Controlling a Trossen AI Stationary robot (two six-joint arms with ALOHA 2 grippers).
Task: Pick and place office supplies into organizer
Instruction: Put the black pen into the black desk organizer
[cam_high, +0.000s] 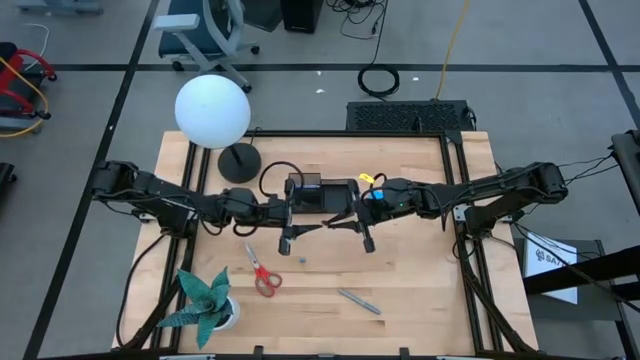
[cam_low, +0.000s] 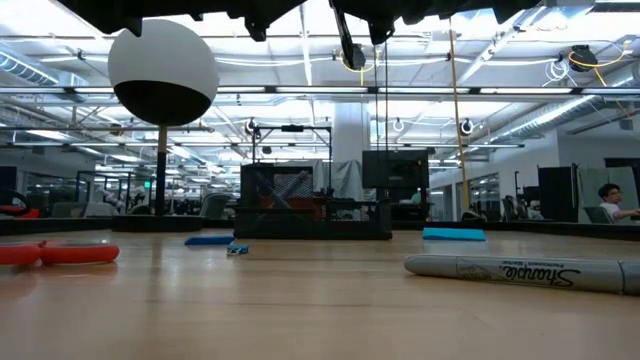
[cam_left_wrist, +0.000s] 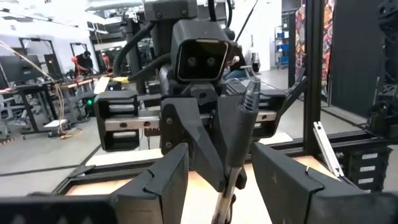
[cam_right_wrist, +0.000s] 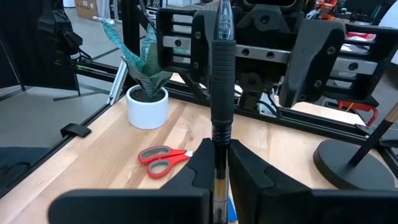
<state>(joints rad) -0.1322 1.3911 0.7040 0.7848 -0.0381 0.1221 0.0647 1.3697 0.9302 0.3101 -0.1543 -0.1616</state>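
My right gripper (cam_right_wrist: 219, 158) is shut on a thin pen (cam_right_wrist: 222, 74) and holds it above the table, just on the near side of the black organizer (cam_high: 322, 193). My left gripper (cam_left_wrist: 219, 149) faces it, open, with its fingers on either side of the pen's lower end (cam_left_wrist: 222, 208) and a gap on both sides. Red-handled scissors (cam_high: 263, 272), a tiny blue block (cam_high: 301, 260) and a grey marker (cam_high: 358, 301) lie flat on the near half of the table. In the low view a blue pad (cam_low: 453, 234) lies beside the organizer (cam_low: 315, 205). My right gripper pinches the pen's shaft (cam_right_wrist: 217, 177) just below its dark grip section, between the ends of its two fingers. The fingers come level from the table's right side and lie across the pen. The pen stands nearly upright, pointed end (cam_left_wrist: 252, 93) up, lifted clear of the table.
A lamp with a white globe (cam_high: 212, 110) and a round black base (cam_high: 238, 162) stands at the far left. A green paper plant in a white pot (cam_high: 205, 305) sits at the near left corner. A black frame runs along the table's edges.
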